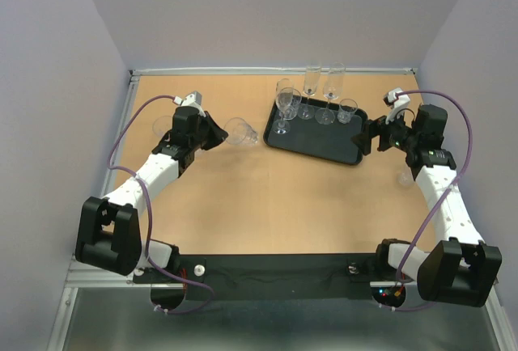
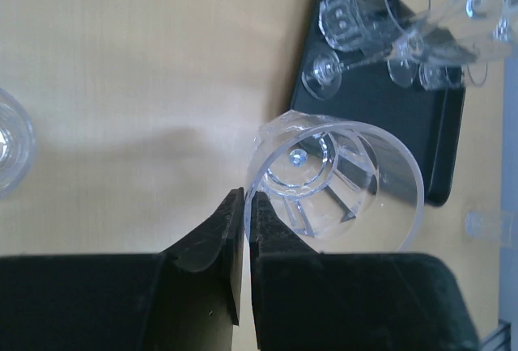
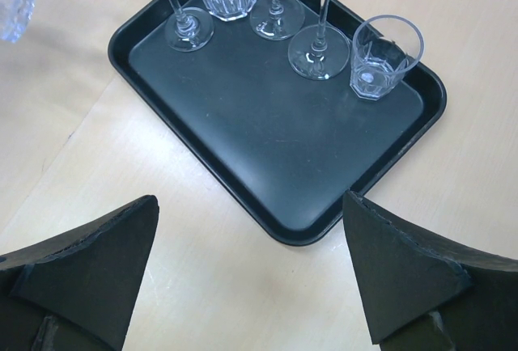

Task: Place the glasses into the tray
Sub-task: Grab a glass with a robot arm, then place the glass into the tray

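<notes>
Tumbler (image 2: 340, 189), rim seemingly pinched between near-shut left jaws; right jaws gape empty.

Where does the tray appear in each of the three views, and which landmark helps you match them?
Top external: the tray lies right of centre, towards the far edge, between the two arms.
Left wrist: upper right, partly behind the tumbler.
Right wrist: centre, filling most of the picture above the right fingers.
Shared landmark: the stemmed glasses standing along one long edge of it.
</notes>
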Available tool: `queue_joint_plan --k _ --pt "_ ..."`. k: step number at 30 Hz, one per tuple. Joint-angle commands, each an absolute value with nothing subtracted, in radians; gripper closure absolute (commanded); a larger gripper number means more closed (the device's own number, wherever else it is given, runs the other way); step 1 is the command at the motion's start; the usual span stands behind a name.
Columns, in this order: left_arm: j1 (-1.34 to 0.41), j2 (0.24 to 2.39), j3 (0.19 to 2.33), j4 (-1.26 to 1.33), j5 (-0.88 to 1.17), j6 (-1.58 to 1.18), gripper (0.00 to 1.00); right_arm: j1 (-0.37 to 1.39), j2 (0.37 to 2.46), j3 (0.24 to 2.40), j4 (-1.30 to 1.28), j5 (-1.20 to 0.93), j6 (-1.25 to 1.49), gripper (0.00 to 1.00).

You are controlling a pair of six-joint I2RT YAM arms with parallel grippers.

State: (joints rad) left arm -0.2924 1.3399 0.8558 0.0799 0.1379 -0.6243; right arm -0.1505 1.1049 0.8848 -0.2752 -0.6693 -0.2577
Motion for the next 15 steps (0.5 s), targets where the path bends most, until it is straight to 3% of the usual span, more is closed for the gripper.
queue_joint_plan --k 1,15 --pt "-0.324 1.299 0.836 0.193 0.267 -0.503 1.0 -0.158 1.075 0.89 -0.225 -0.666 -0.253 0.0" --pt "-0.462 1.384 0.859 0.279 0.282 -0.575 1.0 -0.158 1.072 0.888 -0.225 -0.666 -0.253 0.0"
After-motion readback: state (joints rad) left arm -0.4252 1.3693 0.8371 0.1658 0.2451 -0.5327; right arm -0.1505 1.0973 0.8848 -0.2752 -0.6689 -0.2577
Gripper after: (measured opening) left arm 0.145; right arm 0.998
